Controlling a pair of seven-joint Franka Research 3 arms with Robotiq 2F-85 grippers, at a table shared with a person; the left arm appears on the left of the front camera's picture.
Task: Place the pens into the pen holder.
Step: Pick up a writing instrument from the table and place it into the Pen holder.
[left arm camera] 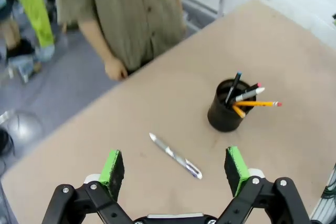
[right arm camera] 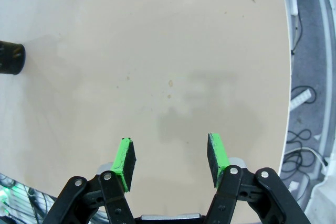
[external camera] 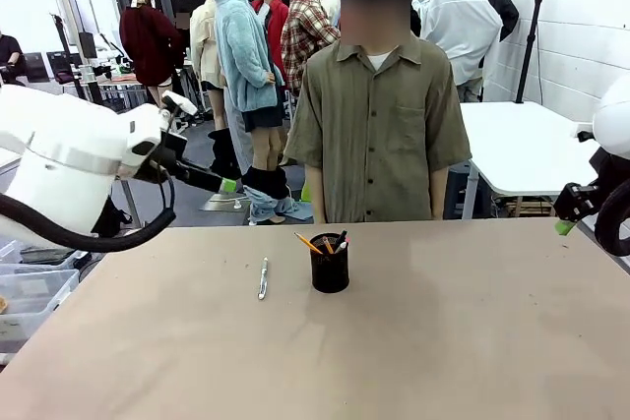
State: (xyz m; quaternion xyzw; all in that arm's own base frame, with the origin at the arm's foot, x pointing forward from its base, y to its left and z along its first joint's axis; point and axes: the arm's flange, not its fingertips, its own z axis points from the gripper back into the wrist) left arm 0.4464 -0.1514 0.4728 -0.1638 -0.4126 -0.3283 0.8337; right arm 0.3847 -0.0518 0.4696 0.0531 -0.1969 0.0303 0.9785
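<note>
A black pen holder (external camera: 330, 270) stands near the middle of the table, toward the far side, with several pens sticking out, one of them orange-yellow (external camera: 308, 243). In the left wrist view the pen holder (left arm camera: 226, 113) shows the same pens leaning right. One silver-white pen (external camera: 263, 278) lies flat on the table left of the holder; the left wrist view has this pen (left arm camera: 176, 156) just beyond the fingers. My left gripper (left arm camera: 176, 169) hangs open high above it, nothing between its pads. My right gripper (right arm camera: 170, 161) is open over bare table at the right.
A person in an olive shirt (external camera: 379, 135) stands at the far edge, a hand (left arm camera: 115, 69) hanging by the table rim. Clear plastic bins (external camera: 30, 297) sit left of the table. A white table (external camera: 527, 150) stands behind on the right. Cables (right arm camera: 304, 140) lie on the floor.
</note>
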